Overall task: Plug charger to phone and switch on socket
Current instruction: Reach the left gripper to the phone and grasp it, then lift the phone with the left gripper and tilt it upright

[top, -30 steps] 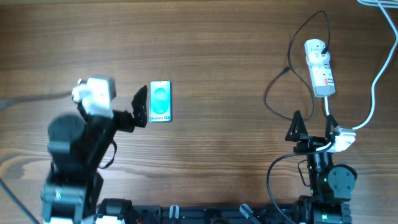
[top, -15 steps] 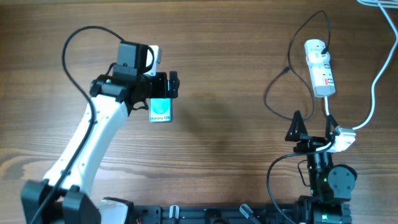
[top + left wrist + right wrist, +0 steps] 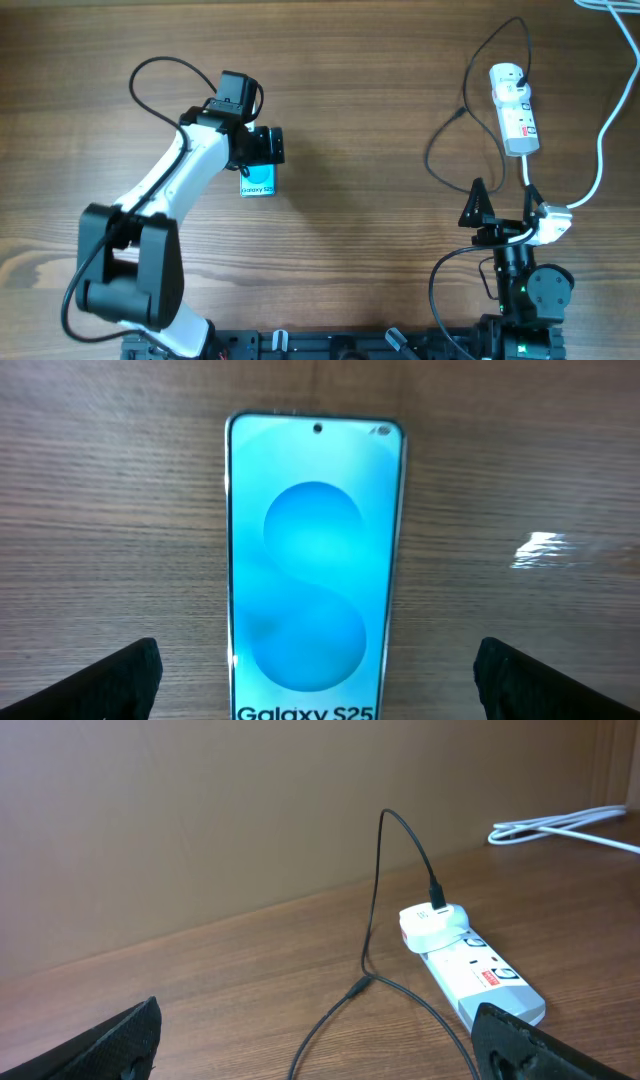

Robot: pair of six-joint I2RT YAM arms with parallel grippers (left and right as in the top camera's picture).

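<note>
Overhead, the left arm [image 3: 170, 190] arcs from its base at the near-left edge out over the table [image 3: 350, 80]. The left gripper [image 3: 262, 150] hangs directly above the phone [image 3: 315, 560], its fingers [image 3: 120, 680] spread wide on either side of the handset and gripping nothing. The phone lies flat left of centre with its long axis running near to far, camera hole toward the far edge and "Galaxy S25" strip nearest the robot. The right arm [image 3: 520, 270] sits folded at the near edge. The right gripper [image 3: 315, 1030] is parted and empty, facing the socket [image 3: 514, 110] and the looping charger [image 3: 440, 150].
</note>
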